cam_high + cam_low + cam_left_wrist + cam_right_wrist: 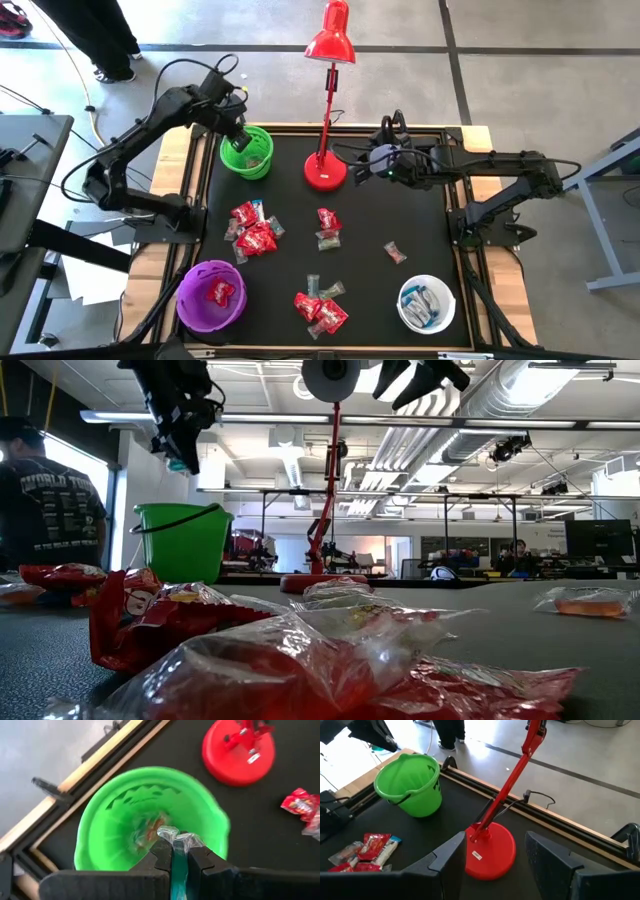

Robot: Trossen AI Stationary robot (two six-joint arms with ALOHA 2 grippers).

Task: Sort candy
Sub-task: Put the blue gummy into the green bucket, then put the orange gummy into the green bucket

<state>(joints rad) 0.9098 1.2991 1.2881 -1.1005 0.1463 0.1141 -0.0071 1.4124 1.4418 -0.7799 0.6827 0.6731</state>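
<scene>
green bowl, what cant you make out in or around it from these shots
- Green bowl, left wrist view: contents blurred; left gripper, shut on a clear candy, covers part.
- High view: the left arm hides part of the rim.
- Low and right wrist views: the wall hides the inside.

I see my right gripper (492, 865) fingers spread wide; red lamp base (490, 851) between them; green bucket (411, 785) at ten o'clock; candy (367, 851) at nine.

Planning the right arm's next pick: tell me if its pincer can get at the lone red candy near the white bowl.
Probably yes. The right pincer is open and empty beside the lamp base, and the lone candy lies apart on bare mat, nothing between them.
</scene>
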